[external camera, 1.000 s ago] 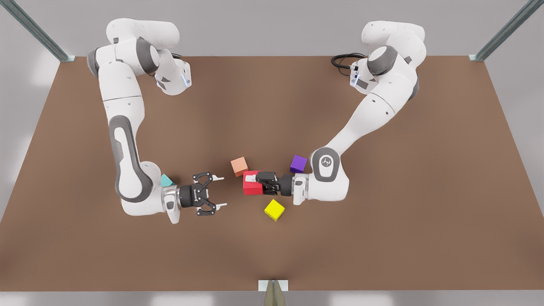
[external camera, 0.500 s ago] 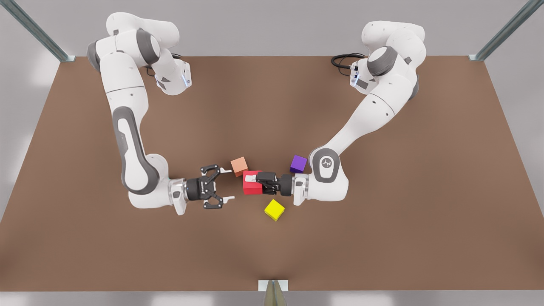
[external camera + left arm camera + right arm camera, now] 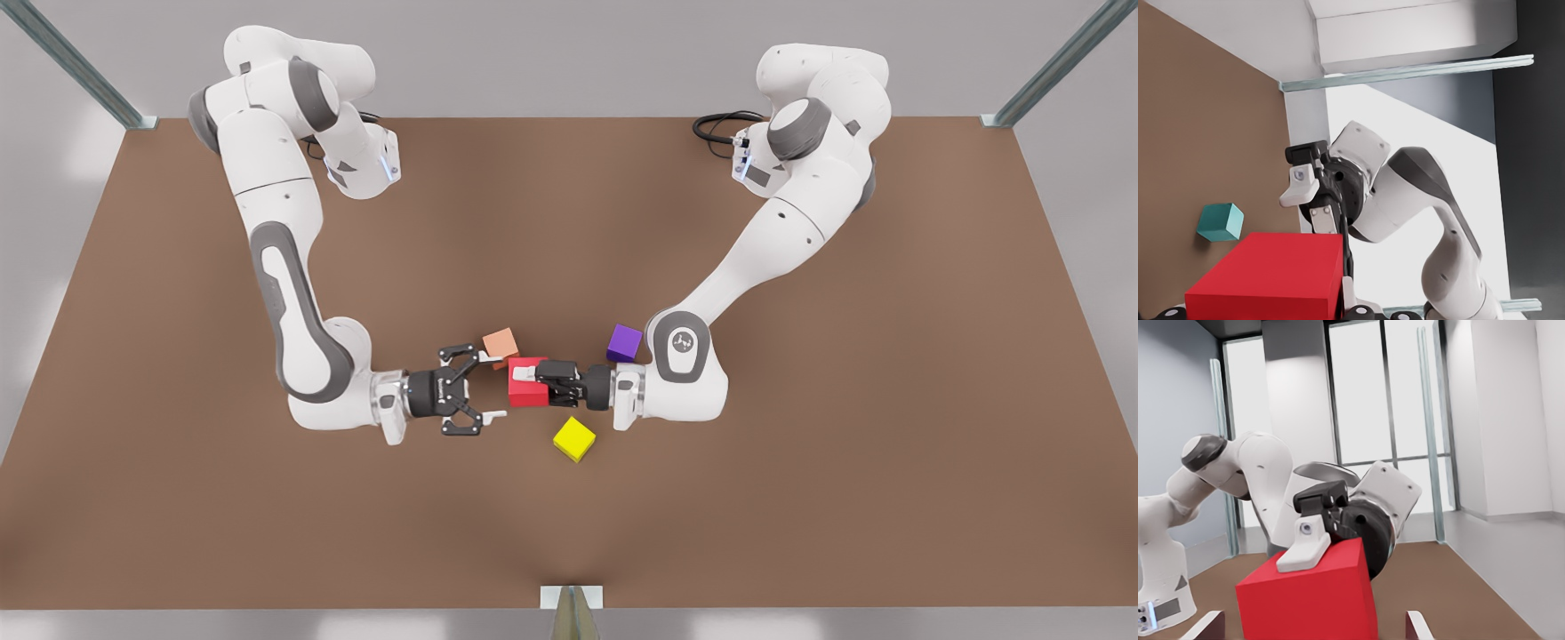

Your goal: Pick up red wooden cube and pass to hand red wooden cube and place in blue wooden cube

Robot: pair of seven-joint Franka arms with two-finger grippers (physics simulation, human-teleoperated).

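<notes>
The left gripper (image 3: 533,382), the compact black one on the arm at the front view's right, is clamped on the red wooden cube (image 3: 524,396), with a white pad lying across the cube's upper face and the fingers pointing toward the other arm. Directly facing it, the right gripper (image 3: 491,387), the hand with skeletal linkage fingers, has its jaws spread wide; its white fingertips (image 3: 494,414) stand just beside the cube's free side, one above and one below in the front view, with no contact to be seen. Right by the hand's upper tip lies a salmon-orange cube (image 3: 500,345), near the red one's far corner. A yellow cube (image 3: 574,438) sits close below the left gripper's wrist, and a purple cube (image 3: 624,342) rests just beside that arm's last joint. The blue wooden cube (image 3: 1220,222) lies farther off on the brown table (image 3: 800,498), apart from the held cube, beyond the hand in the left wrist view. In all: five cubes, one of each colour, and two arms.
</notes>
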